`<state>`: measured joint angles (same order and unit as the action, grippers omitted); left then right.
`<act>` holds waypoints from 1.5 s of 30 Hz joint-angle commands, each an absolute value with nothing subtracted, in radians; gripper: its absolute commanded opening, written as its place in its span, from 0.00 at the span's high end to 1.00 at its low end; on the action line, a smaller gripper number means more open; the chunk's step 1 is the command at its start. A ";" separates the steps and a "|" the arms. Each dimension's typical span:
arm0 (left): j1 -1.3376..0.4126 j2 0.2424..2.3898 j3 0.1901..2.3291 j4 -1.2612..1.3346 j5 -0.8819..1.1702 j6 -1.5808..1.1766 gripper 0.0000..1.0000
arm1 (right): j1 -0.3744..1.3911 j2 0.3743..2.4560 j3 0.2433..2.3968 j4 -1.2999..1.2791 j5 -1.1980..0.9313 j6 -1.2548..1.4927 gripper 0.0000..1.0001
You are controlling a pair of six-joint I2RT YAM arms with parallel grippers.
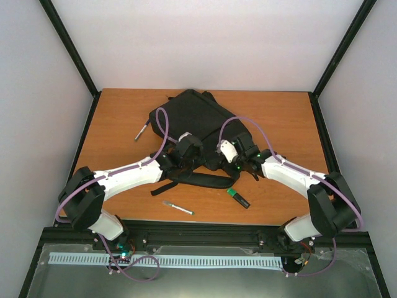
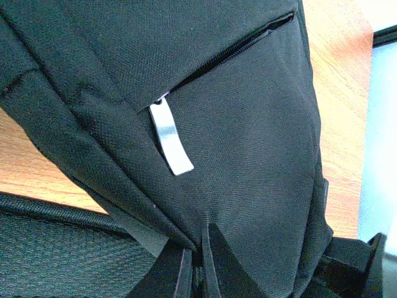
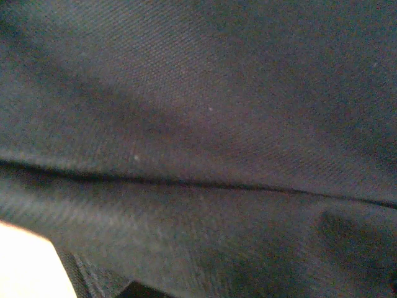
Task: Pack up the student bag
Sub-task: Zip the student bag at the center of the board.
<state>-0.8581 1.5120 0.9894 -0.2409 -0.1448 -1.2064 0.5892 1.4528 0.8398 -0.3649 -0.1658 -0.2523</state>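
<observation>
Wood table [image 1: 111, 124], going from the left: a thin marker [image 1: 142, 131] lies loose near the far-left side, probably waiting to be packed. Next, the left gripper [image 2: 197, 245] has its fingers nipped together on a seam of the student bag [image 1: 195, 118], just below the silver zip pull [image 2: 170, 138]. My guess is it's pinning the fabric so the zip can be worked. The bag lies flat mid-table, toward the far edge. The right gripper [image 1: 239, 156] is pressed against the bag's right side. Its camera shows only black cloth, so I can't tell whether it's open. A green highlighter [image 1: 237, 197] sits near it.
</observation>
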 commanded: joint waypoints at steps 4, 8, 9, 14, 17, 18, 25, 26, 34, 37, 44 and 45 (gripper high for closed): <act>-0.854 1.489 1.037 -0.193 -0.145 -1.172 0.99 | 0.555 1.407 0.847 -0.352 -0.192 -0.263 0.97; -0.854 1.488 1.034 -0.199 -0.145 -1.168 0.99 | 0.555 1.380 0.845 -0.373 -0.209 -0.277 0.97; -0.855 1.488 1.033 -0.201 -0.147 -1.167 0.99 | 0.555 1.374 0.844 -0.383 -0.218 -0.282 0.97; -0.854 1.487 1.029 -0.202 -0.152 -1.167 0.99 | 0.555 1.330 0.828 -0.413 -0.255 -0.302 0.97; -0.855 1.488 1.029 -0.202 -0.150 -1.167 0.99 | 0.555 1.310 0.819 -0.421 -0.262 -0.313 0.97; -0.854 1.490 1.031 -0.202 -0.150 -1.166 0.99 | 0.555 1.307 0.819 -0.425 -0.274 -0.318 0.97; -0.854 1.491 1.035 -0.204 -0.147 -1.164 0.99 | 0.555 1.328 0.814 -0.432 -0.309 -0.329 0.91; -0.854 1.494 1.036 -0.204 -0.145 -1.166 0.99 | 0.555 1.336 0.816 -0.425 -0.306 -0.326 0.87; -0.855 1.494 1.043 -0.204 -0.134 -1.170 0.99 | 0.575 1.406 0.844 -0.348 -0.311 -0.279 0.64; -0.854 1.494 1.044 -0.204 -0.128 -1.172 0.99 | 0.587 1.433 0.846 -0.317 -0.301 -0.262 0.63; -0.854 1.497 1.041 -0.202 -0.112 -1.172 0.99 | 0.588 1.480 0.864 -0.249 -0.274 -0.213 0.61; -0.854 1.496 1.038 -0.203 -0.112 -1.172 0.99 | 0.588 1.479 0.863 -0.237 -0.270 -0.209 0.64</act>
